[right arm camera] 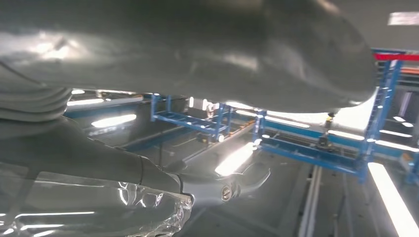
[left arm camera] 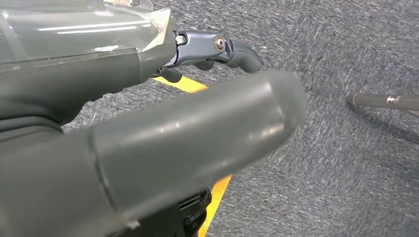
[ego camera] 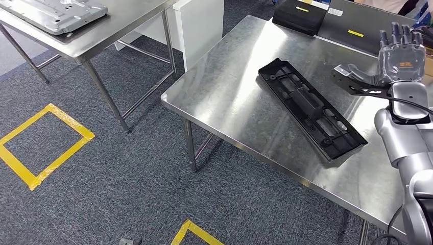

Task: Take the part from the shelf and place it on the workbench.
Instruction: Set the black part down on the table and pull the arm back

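Taking the workbench (ego camera: pixel 240 97) as the reference: well to its left, yellow tape squares (ego camera: pixel 43 143) mark the grey carpet, and a second steel table (ego camera: pixel 117 20) stands beyond them carrying a grey metal panel (ego camera: pixel 56 14). The left hand (left arm camera: pixel 148 148) shows in its wrist view, hanging over carpet and a yellow tape line (left arm camera: pixel 212 192); whether it is clenched or released cannot be told, though nothing is seen in it.

On the workbench itself the part (ego camera: pixel 309 108), a long black plastic tray with ribs and cut-outs, lies flat and diagonal near the middle of the top, one end toward the far side and the other toward the near right edge. At the far edge sits a black box (ego camera: pixel 298 16).

Right of the part, the right hand (ego camera: pixel 401 53) is raised above the bench, fingers upright and apart, grasping nothing. A dark bracket (ego camera: pixel 357 81) shows just below it, near the wrist.
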Motion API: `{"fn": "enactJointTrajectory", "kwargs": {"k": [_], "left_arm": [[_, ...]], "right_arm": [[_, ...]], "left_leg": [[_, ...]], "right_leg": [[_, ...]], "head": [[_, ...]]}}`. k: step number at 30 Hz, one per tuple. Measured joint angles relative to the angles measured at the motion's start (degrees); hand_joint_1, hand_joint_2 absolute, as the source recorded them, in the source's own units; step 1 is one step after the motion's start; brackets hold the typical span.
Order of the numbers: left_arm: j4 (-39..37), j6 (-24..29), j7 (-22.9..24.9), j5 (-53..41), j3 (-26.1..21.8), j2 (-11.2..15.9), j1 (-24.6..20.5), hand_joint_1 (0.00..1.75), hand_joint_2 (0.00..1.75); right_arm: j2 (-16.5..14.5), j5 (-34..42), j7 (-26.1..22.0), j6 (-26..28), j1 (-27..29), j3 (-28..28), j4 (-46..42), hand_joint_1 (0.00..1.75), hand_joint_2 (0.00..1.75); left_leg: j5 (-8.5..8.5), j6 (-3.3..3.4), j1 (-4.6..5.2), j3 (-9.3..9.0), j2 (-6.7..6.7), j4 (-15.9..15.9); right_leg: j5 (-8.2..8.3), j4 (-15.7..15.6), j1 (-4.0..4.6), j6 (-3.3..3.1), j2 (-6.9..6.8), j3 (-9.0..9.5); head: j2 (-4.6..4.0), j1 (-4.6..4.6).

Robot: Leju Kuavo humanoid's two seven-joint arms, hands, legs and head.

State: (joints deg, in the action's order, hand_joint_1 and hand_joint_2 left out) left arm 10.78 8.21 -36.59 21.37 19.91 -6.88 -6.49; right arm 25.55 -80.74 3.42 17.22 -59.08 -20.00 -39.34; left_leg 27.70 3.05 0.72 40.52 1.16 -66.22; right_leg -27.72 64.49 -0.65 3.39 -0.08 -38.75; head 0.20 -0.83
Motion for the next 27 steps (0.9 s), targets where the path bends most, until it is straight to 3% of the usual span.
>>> {"fn": "enactJointTrajectory", "kwargs": {"k": [8,15,21,27], "left_arm": [[0.0,0.1,-1.4,2.9,-2.2,-0.2,0.7,0.0,0.0],[0.0,0.7,-1.4,4.0,-3.7,-0.2,0.8,0.0,0.0],[0.0,2.3,-1.4,7.1,-6.3,-0.6,2.3,0.0,0.0],[0.0,3.4,-0.8,7.4,-7.6,-1.5,2.9,0.0,0.0]], "right_arm": [[6.9,4.5,1.1,7.3,9.2,4.7,-2.6,0.0,0.0],[10.9,5.9,1.2,8.0,15.2,7.8,-5.1,0.0,0.0],[17.0,12.1,1.8,13.4,32.5,18.5,-11.2,0.0,0.0],[17.7,9.4,1.5,15.6,45.7,31.2,-13.9,0.0,0.0]], "left_leg": [[0.06,0.09,-0.01,-0.01,-0.36,0.0],[0.11,0.21,-0.02,-0.18,-0.34,0.0],[0.11,0.5,-0.24,-0.66,-1.36,0.6],[0.25,0.58,-0.08,-0.76,-1.04,0.7]], "right_leg": [[-0.02,-0.2,0.02,0.02,-0.38,0.22],[-0.05,-0.3,0.02,0.03,-0.39,0.11],[-0.23,-1.0,0.21,0.21,-1.45,1.31],[-0.23,-1.1,0.13,0.23,-1.09,1.22]], "head": [[0.0,0.01],[0.0,-0.03],[0.0,0.03],[0.0,0.01]]}}
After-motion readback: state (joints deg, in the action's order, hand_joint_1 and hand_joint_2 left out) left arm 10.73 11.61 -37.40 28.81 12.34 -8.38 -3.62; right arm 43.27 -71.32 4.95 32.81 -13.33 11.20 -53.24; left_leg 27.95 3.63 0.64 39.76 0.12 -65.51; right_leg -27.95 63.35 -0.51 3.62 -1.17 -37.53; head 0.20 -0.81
